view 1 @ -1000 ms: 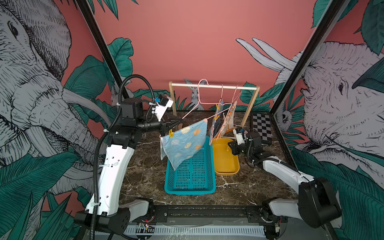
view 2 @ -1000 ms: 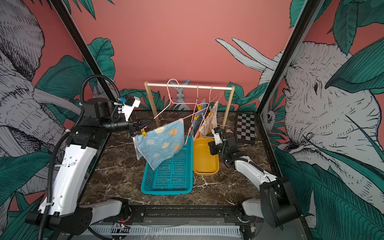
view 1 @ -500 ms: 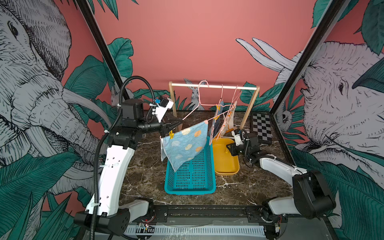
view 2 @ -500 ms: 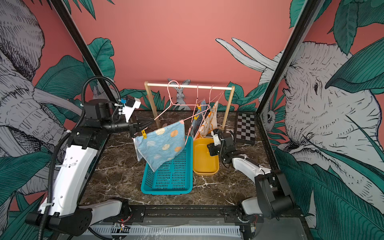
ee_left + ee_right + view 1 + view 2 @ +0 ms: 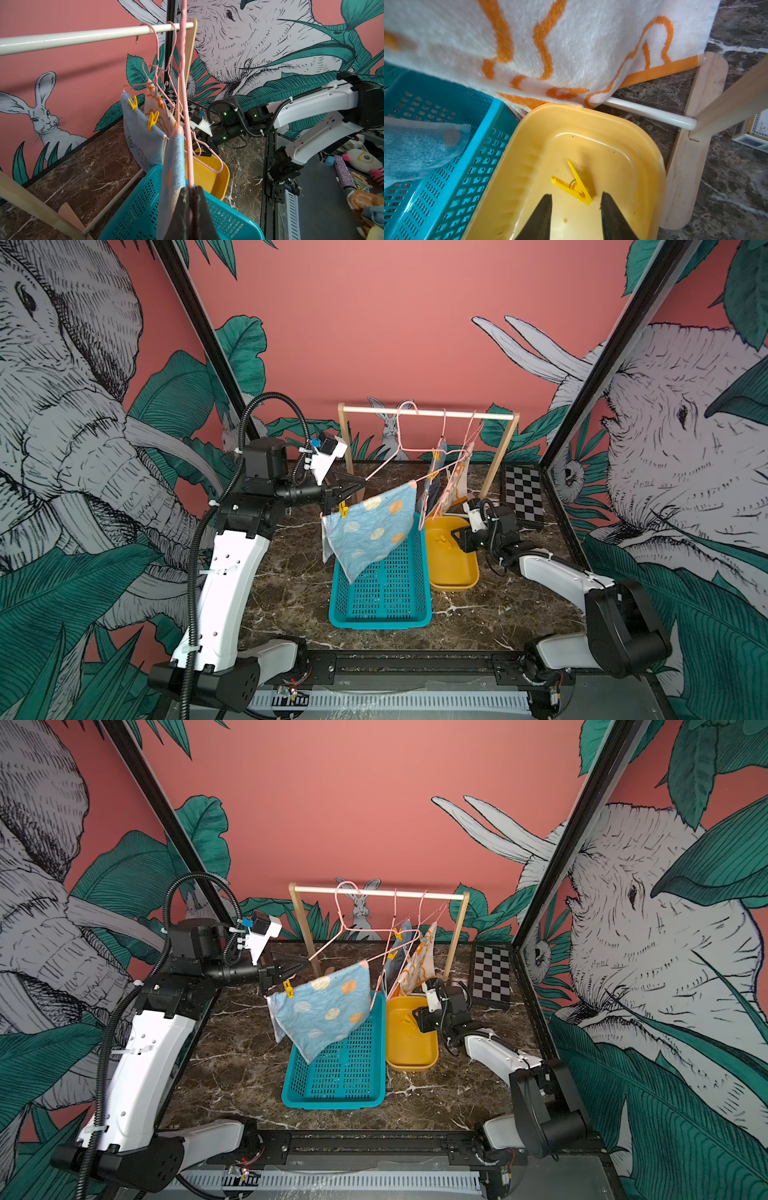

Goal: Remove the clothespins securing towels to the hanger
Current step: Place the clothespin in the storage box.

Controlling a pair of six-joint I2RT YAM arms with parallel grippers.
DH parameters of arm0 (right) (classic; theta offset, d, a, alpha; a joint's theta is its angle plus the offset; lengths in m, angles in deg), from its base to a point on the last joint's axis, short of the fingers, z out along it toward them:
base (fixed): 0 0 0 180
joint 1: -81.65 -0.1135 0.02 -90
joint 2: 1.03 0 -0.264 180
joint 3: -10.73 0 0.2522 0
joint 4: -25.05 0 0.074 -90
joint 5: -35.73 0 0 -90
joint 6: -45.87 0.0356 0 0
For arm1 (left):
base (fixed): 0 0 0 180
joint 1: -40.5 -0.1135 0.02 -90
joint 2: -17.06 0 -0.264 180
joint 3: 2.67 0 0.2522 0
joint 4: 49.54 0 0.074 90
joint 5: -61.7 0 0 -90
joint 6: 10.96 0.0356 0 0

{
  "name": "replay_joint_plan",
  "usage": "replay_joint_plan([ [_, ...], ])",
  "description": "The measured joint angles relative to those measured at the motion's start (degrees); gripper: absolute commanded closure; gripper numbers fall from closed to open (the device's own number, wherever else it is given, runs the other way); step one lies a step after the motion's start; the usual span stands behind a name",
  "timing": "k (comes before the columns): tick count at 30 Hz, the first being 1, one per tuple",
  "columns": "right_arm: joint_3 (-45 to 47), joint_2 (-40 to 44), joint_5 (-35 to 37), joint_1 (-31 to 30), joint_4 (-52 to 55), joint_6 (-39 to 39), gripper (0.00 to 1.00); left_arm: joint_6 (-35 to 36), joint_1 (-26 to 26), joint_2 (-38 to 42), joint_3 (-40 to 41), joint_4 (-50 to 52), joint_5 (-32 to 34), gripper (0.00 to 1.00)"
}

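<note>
**L gripper** (image 5: 190, 190): fingers are pressed together on the wire of the pink hanger (image 5: 185, 83). The hanger is held up in front of the rack rail (image 5: 428, 412) and tilted out toward the L arm. The spotted lt-blue towel (image 5: 374, 531) is draped on this hanger above the teal basket (image 5: 382, 605). It is pinned near the fingertips by one yellow clothespin (image 5: 343, 511).

**R gripper** (image 5: 576, 195): jaws are apart w/ nothing clamped, and the unit is held low over the yellow tray (image 5: 591, 113). A loose pin (image 5: 578, 187) is seen lying on the tray floor just ahead of the fingertips, clear of both.

**Remaining towels:** these are hung at the rail's other end. The blue towel (image 5: 143, 137) is secured along its top edge by an upper pin (image 5: 133, 103) and a lower pin (image 5: 153, 121), both yellow. The cream/orange towel (image 5: 571, 41) hangs just beside it, w/ its lower edge over the tray's rear rim.
</note>
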Motion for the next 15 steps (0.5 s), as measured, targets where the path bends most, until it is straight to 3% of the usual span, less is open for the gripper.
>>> replay_joint_plan([
  [15, -3.54, 19.43, -3.65, 0.00, 5.97, -8.96, 0.48, 2.91, 0.00, 0.31, -2.27, 6.56, 2.34, 1.00],
])
